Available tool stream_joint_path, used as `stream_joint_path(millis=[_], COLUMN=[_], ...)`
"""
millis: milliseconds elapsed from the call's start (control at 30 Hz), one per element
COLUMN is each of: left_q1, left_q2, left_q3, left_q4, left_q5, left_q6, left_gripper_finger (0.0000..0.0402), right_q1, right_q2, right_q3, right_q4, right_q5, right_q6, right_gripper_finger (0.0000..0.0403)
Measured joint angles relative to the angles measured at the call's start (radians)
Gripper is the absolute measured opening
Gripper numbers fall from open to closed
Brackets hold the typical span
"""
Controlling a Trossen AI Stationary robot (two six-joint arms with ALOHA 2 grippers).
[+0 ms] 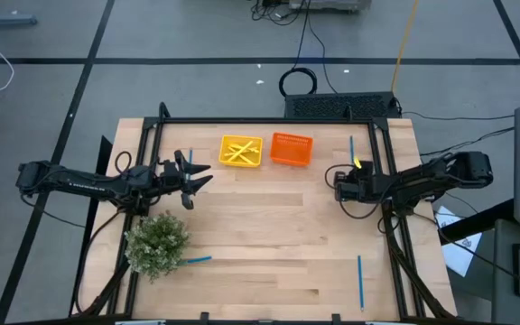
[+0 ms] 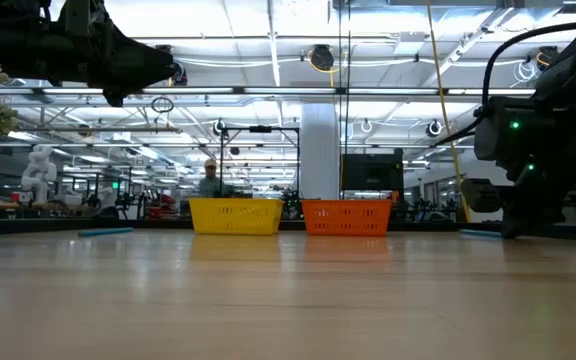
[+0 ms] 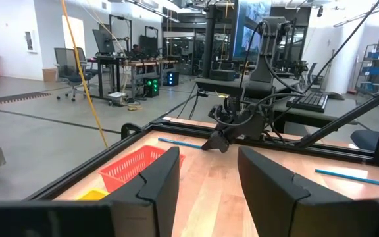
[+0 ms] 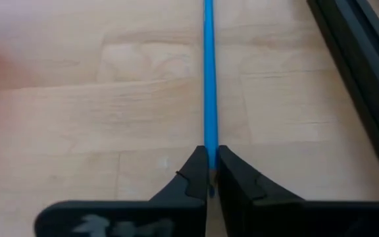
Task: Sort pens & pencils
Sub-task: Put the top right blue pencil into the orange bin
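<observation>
My right gripper [image 1: 352, 171] is at the table's right side and is shut on the near end of a bright blue stick [image 1: 351, 149] that lies along the right rail. It also shows in the left wrist view [image 3: 217, 143]. My left gripper [image 1: 201, 176] hangs open and empty above the table's left half, near another blue stick [image 1: 190, 158]. More blue sticks lie at the near right [image 1: 360, 282] and by the plant [image 1: 197, 260]. Yellow sticks lie in the yellow tray [image 1: 240, 151]. The orange tray [image 1: 291, 149] stands beside it. My right gripper pinches the blue stick's near end [image 4: 209, 148] between its two fingertips [image 4: 193, 172]. The fingers come slanting down from the near side and lie along the stick. The rest of the stick [image 4: 208, 66] stretches away toward the far edge and lies on the table.
A bushy green plant [image 1: 158, 242] stands at the near left. A black frame rail [image 4: 354, 59] runs close along the right of the held stick. The two trays stand at the far middle. Bare wood lies in the table's middle [image 1: 278, 235].
</observation>
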Motion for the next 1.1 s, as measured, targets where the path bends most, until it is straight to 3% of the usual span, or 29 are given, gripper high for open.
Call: stream_joint_path(millis=[600,1100], left_q1=[0.0,0.0], left_q2=[0.0,0.0], left_q3=[0.0,0.0], left_q4=[-0.007,-0.022], left_q5=[0.0,0.001], left_q6=[0.001,0.002], left_gripper_finger=[0.0159,0.0159], right_q1=[0.129,0.198], right_q2=[-0.116,-0.233], right_q3=[0.058,0.06], right_q4=[-0.132,-0.166], right_q5=[-0.094,0.032], right_q6=[0.0,-0.011], right_gripper_finger=[0.0,0.0004])
